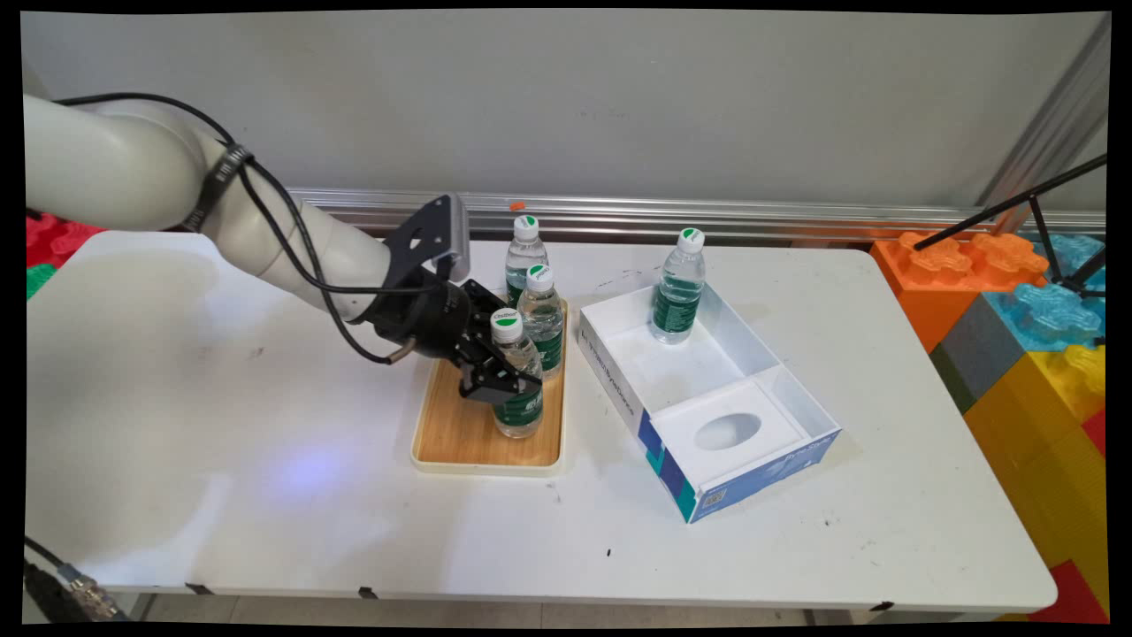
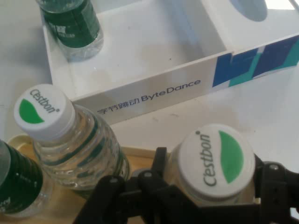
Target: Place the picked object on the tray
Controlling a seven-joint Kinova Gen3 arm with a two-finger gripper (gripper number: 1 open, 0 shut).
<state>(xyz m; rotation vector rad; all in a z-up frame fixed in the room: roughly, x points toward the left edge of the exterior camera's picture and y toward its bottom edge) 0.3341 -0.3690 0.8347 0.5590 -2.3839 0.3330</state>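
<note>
Arm (image 1: 177,190): white, smooth rounded links. Black cables (image 1: 292,239) run along it, bound by black strap near elbow. Wrist section black, with grey-edged black bracket on top. Gripper (image 1: 500,376): black, two-finger, exposed linkage bars with pivot pins.

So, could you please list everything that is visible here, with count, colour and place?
clear plastic water bottles with green labels and white caps: four; three stand on the tray (nearest, middle, far), one stands in the box's far compartment
wooden tray with cream rim: one, at table centre
white cardboard box with blue side: one, open, right of the tray
white table: one
big coloured plastic blocks: several, orange, blue, yellow, at right
black gripper: one, jaws around the nearest bottle, below its cap
</note>
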